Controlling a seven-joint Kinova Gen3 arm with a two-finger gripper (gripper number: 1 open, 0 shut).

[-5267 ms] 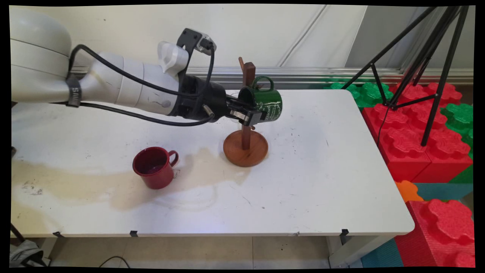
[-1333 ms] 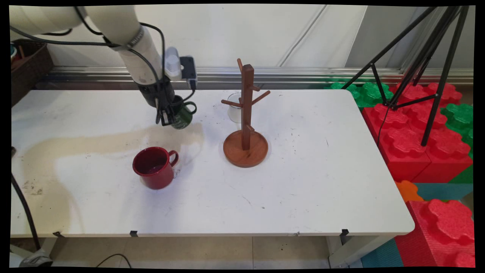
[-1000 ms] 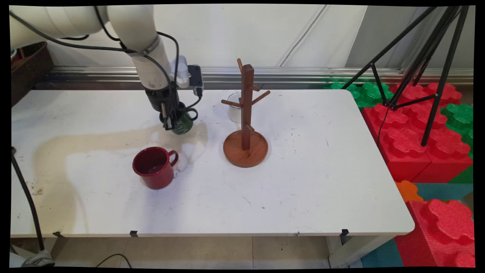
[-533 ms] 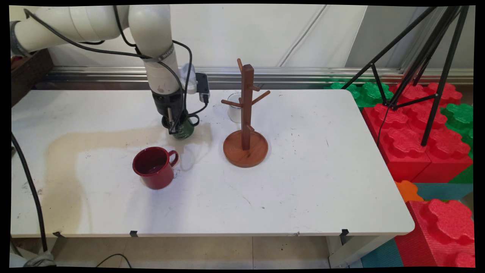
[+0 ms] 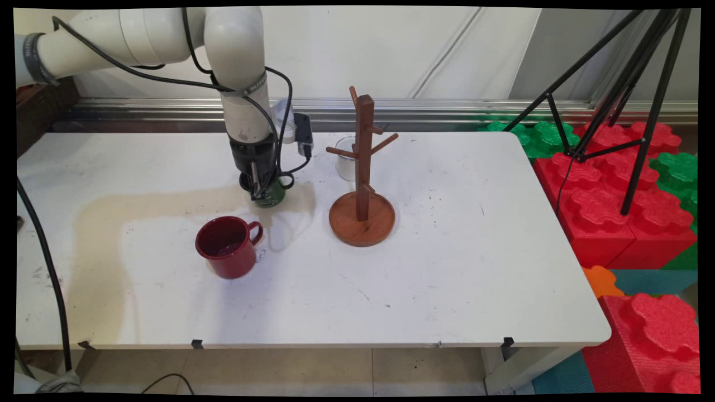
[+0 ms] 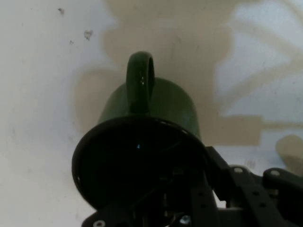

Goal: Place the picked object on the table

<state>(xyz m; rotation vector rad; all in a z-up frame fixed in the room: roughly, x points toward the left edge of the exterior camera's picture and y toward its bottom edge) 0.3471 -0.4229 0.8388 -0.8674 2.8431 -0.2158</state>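
Above the white table (image 5: 447, 251), pointing straight down: black two-finger gripper (image 5: 258, 192) clamped on dark green enamel mug's (image 5: 272, 194) rim, beside red mug (image 5: 228, 246).

Glossy enamelled green mug (image 5: 272, 194), glossy red mug (image 5: 227, 247), smooth wooden mug tree (image 5: 362, 184), scuffed matt table (image 5: 458, 251).

green mug (image 6: 142, 142) clamped at its rim by gripper (image 6: 189, 208); handle sideways; white table (image 6: 38, 94) beneath

green mug (image 5: 272, 193) | upright | gripped at rim | beside red mug (image 5: 228, 246)
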